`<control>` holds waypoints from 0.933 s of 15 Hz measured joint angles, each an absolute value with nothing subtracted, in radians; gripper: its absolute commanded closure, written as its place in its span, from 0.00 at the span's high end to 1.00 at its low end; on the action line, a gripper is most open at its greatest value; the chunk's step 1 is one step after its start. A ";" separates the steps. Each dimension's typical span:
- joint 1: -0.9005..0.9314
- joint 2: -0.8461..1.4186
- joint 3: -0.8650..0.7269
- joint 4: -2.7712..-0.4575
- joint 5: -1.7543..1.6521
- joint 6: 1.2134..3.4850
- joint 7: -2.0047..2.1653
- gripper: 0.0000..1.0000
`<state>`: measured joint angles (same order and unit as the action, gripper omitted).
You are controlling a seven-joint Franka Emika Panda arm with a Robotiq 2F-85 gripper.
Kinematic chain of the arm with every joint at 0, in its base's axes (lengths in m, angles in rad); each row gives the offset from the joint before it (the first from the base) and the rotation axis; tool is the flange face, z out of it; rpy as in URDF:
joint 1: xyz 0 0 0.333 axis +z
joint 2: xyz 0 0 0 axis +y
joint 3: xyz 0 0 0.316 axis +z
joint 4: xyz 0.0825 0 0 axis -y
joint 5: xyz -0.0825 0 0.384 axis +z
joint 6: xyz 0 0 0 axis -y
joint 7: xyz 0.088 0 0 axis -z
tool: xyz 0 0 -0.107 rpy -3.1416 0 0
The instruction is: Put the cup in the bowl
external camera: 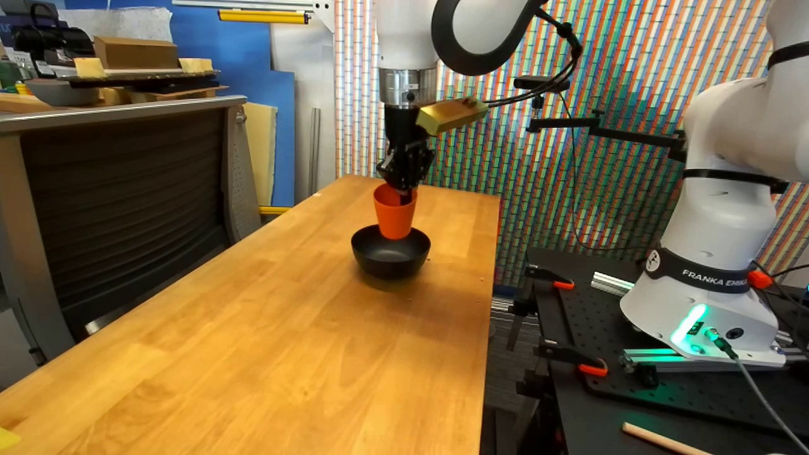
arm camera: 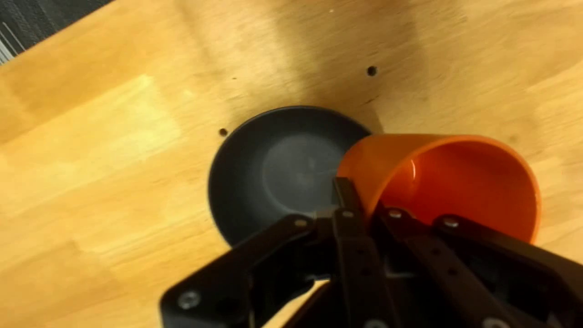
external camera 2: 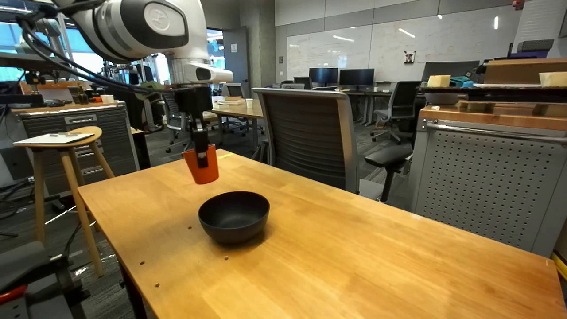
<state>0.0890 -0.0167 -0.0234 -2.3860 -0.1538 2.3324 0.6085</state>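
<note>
Cup (external camera: 395, 224), orange and a bit tipped, is up in the air over the big wooden table (external camera: 316, 354). The white arm (external camera 2: 150, 26) is bent above the table, with its end pointing straight down. Lower than the cup and close to it, the round black bowl (external camera 2: 234, 217) sits on the table. The claw (arm camera: 365, 207) pinches the cup's side, one finger inside and one finger outside.

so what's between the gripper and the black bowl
The tapered orange cup, gripped by its wall: both exterior views show it between the gripper and the black bowl.
</note>
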 measured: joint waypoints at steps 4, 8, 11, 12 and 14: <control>0.024 -0.055 -0.025 -2.419 -0.216 2.335 0.684 0.01; -0.002 0.032 -0.025 -2.408 -0.215 2.398 0.684 0.01; -0.003 0.153 -0.032 -2.367 -0.214 2.468 0.684 0.01; -0.003 0.193 -0.037 -2.347 -0.211 2.487 0.684 0.01; -0.003 0.265 -0.049 -2.306 -0.199 2.518 0.681 0.30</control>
